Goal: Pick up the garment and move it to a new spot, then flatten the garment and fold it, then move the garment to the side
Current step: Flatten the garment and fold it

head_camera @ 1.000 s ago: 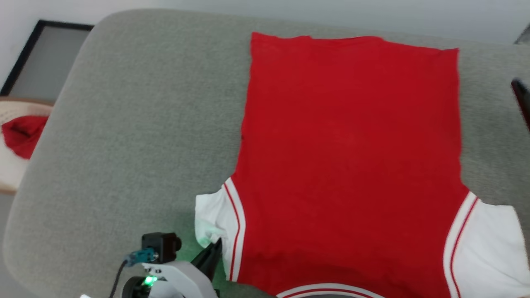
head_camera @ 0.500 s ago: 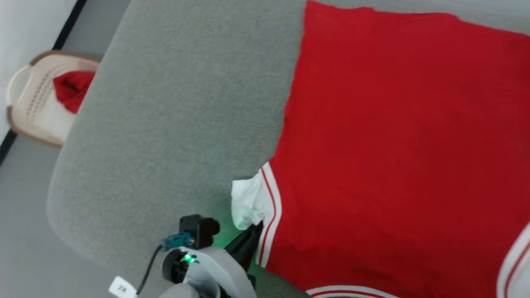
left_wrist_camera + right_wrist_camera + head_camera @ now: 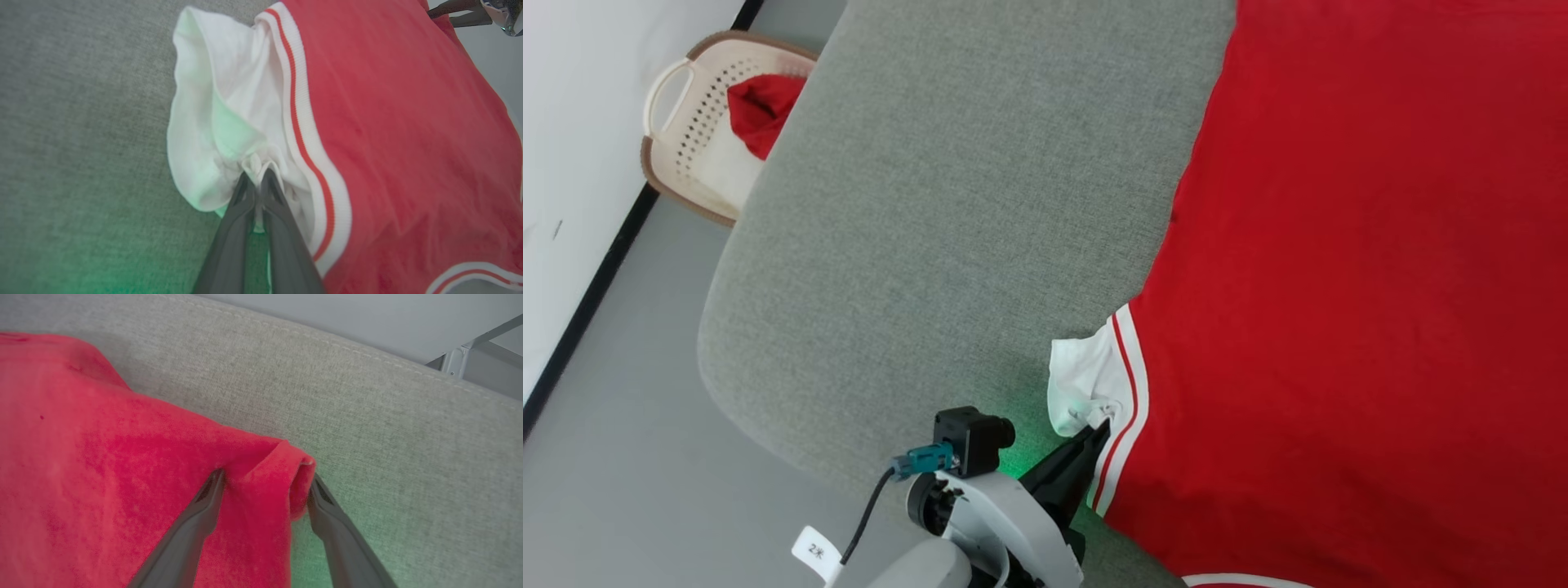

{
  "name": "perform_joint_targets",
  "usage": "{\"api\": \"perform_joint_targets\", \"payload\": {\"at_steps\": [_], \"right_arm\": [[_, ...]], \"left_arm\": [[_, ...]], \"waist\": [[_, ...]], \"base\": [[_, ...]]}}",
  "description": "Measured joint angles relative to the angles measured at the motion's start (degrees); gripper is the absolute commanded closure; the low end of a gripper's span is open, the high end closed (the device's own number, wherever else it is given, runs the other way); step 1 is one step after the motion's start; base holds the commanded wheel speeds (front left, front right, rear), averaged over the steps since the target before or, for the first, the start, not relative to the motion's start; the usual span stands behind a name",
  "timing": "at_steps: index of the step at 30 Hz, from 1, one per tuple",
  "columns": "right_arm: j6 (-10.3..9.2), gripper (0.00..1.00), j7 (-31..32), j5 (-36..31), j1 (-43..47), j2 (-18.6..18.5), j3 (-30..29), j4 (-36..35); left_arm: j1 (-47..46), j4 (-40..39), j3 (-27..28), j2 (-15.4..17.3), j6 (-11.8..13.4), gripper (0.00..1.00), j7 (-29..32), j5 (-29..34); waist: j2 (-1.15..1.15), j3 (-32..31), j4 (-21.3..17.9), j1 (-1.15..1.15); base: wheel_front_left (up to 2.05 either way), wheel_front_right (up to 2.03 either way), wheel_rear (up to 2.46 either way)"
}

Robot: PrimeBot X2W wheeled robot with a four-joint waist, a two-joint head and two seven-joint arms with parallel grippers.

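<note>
head: garment [image 3: 1339,269] lies flat, plain side up, on the grey cushion [image 3: 947,204], right of centre; long axis runs near-far, collar end near, hem far. Basket [image 3: 698,122] far left on the floor.
left wrist: left gripper [image 3: 258,183] pinched shut on a bunch of the white sleeve [image 3: 212,122]; sleeve crumpled, not spread.
right wrist: right gripper [image 3: 265,492] jaws wide apart, straddling a rolled-up far hem corner [image 3: 282,465], not clamped.
step: flattening, by my read.
next: likely close right on that corner, then pull both ends apart to smooth the sleeve and hem.
</note>
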Motion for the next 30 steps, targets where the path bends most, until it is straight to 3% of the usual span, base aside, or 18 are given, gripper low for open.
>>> {"api": "perform_joint_targets", "payload": {"at_steps": [2, 17, 23, 30], "right_arm": [[-0.02, 1.00, 0.6, -1.6, -1.0, 0.3, 0.1, 0.7], [0.02, 1.00, 0.2, -2.2, -1.2, 2.4, -2.0, 2.9], [0.02, 1.00, -0.6, 2.6, 1.1, 3.3, 1.4, -0.9], [0.02, 1.00, -1.2, 11.3, 9.3, 0.2, 5.8, -8.3]], "left_arm": [[-0.2, 0.5, 0.0, -0.4, -0.5, 1.00, -0.5, -0.1], [-1.4, 5.1, 0.1, -0.8, -2.0, 1.00, -1.6, -1.0], [-1.4, 5.5, 0.7, 1.2, -1.5, 1.00, -1.5, -1.0], [-0.7, 4.5, 1.6, 4.2, 0.8, 1.00, -0.3, -1.2]], "waist": [[0.00, 0.6, 0.5, 0.00], [0.00, -1.3, -0.6, 0.00], [0.00, -3.5, -3.4, 0.00], [0.00, -6.7, -7.2, 0.00]], "base": [[0.00, 0.00, 0.00], [0.00, 0.00, 0.00], [0.00, 0.00, 0.00], [0.00, 0.00, 0.00]]}}
